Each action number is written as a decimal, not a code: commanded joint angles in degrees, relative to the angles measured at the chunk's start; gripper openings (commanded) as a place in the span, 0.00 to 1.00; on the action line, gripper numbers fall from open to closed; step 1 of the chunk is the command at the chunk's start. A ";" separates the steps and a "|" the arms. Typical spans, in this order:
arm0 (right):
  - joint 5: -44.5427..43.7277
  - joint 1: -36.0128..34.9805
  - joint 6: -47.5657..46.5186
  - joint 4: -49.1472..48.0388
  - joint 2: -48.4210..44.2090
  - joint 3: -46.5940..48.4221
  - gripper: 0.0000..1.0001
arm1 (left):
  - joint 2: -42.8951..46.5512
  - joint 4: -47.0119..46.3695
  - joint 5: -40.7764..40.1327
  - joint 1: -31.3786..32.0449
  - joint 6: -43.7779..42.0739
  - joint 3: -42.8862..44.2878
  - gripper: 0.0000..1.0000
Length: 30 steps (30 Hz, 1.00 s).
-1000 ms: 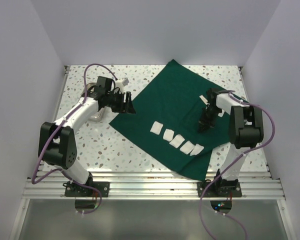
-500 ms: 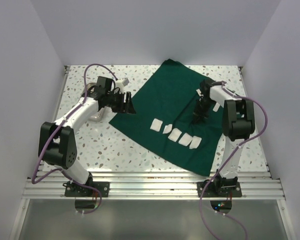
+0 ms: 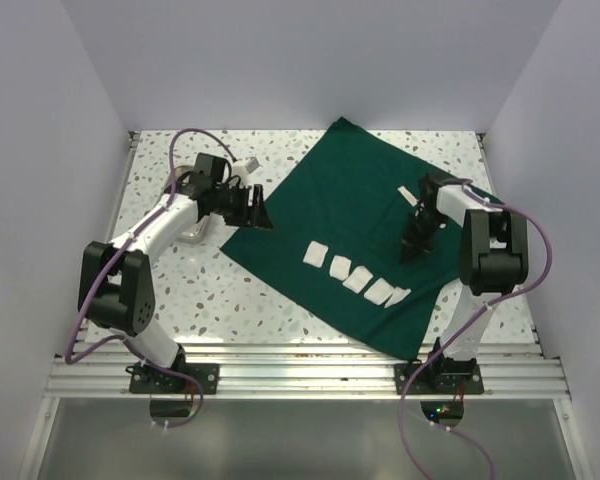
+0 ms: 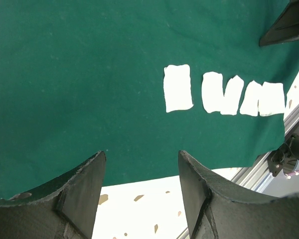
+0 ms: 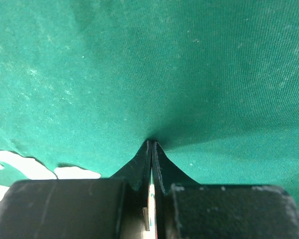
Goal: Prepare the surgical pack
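Drape [image 3: 345,205] slid right; closed right fingers [image 5: 138,165] press it.

Contents of the scene, by count. Dark green drape [image 3: 340,190]: one, on one speckled worktop [image 3: 180,290]. White gauze squares [image 3: 315,254]: five, in a single diagonal row, some overlapping at their edges. Two more small white pieces lie apart from the row, too small to identify. Small metal tray [image 3: 192,235]: one, mostly hidden. Robot arms: two, the left arm [image 3: 155,228] and the right arm [image 3: 480,250]. Each bears one two-finger claw, the left claw [image 3: 258,214] and the right claw [image 3: 410,250].
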State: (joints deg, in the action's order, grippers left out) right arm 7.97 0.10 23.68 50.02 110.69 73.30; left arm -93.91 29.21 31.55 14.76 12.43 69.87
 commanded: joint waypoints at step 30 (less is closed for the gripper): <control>-2.87 -0.27 9.01 6.76 -25.00 -22.23 0.00 | -2.42 -0.30 -0.52 -0.09 -1.00 3.34 0.63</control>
State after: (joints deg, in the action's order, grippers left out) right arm 5.48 -0.10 29.61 59.05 85.65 52.34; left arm -94.98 29.30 31.42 14.76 12.43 70.17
